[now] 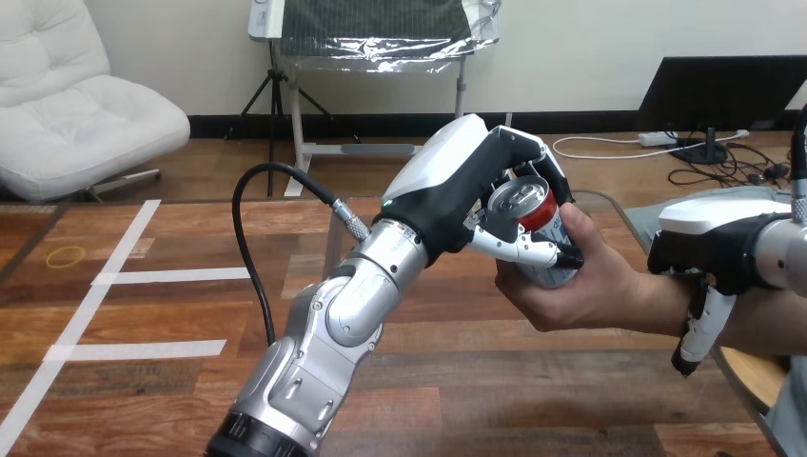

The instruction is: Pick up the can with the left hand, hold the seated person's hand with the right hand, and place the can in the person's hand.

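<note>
The left hand (457, 181) is closed on the can (526, 202), its fingers (519, 249) wrapped across the can's side, with the top end facing the camera. The person's hand (561, 290) cups the can from below and from the right, so both hands are on it.

Judgement: this is the handover step, near complete. Release should be gradual, the fingers opening only once the person's grip bears the weight. Withdrawal should then go up and left, clear of the person's hand.

The left forearm (352, 305) rises steeply from the lower edge, wrist bent rightward. The right hand (709, 248) lies over the person's wrist (666, 307), touching it. Whether it clasps cannot be determined.
</note>
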